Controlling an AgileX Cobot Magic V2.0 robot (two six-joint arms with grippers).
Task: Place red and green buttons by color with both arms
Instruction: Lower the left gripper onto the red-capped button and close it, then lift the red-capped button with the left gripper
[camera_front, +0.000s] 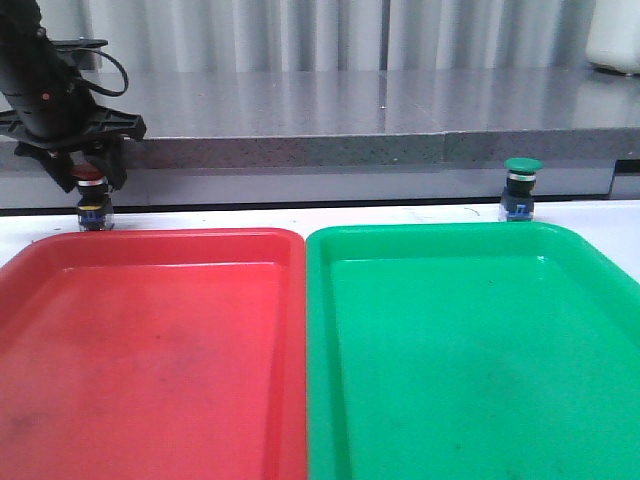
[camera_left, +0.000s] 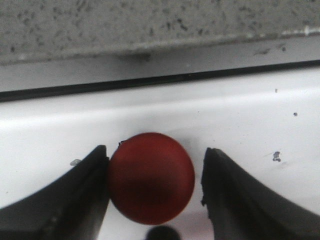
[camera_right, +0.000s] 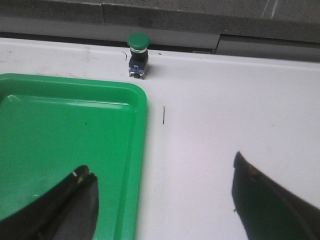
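The red button (camera_front: 91, 196) stands upright on the white table just behind the red tray (camera_front: 150, 340). My left gripper (camera_front: 90, 180) hangs over it, fingers straddling the dull red cap (camera_left: 150, 177). In the left wrist view the left gripper (camera_left: 155, 151) is open: one finger (camera_left: 85, 190) touches the cap and the other (camera_left: 235, 190) stands a small gap away. The green button (camera_front: 521, 188) stands upright behind the green tray (camera_front: 470, 350). In the right wrist view the green button (camera_right: 138, 54) is well ahead of my right gripper (camera_right: 162, 175), which is wide open and holds nothing.
The two trays lie side by side and fill the near table. A grey stone ledge (camera_front: 350, 120) runs along the back, close behind both buttons. The right gripper hovers over the green tray's rim (camera_right: 142, 130) and bare white table (camera_right: 225, 115).
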